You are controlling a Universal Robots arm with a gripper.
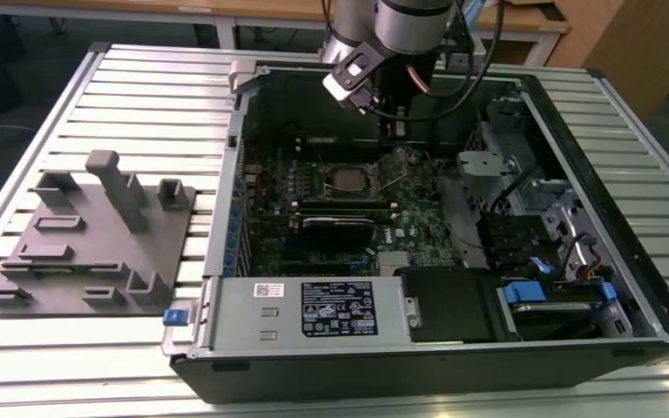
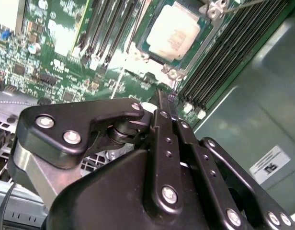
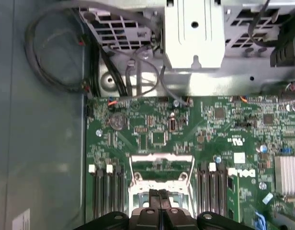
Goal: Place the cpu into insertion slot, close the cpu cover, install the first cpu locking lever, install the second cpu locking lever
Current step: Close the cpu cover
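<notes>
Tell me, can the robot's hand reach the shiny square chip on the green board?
Probably yes: the hand hangs over the board close to the cpu, and nothing seems to sit between them.

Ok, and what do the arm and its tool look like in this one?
The arm is silver-grey with rounded cylindrical joints, and a black cable loops off its wrist. The tool is matte black: linked bars held by silver screws, a silver-grey block beside them, and two slim flat fingers.

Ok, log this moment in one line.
gripper: shut, empty | chip: in socket | gripper: above motherboard, apart from chip
</notes>
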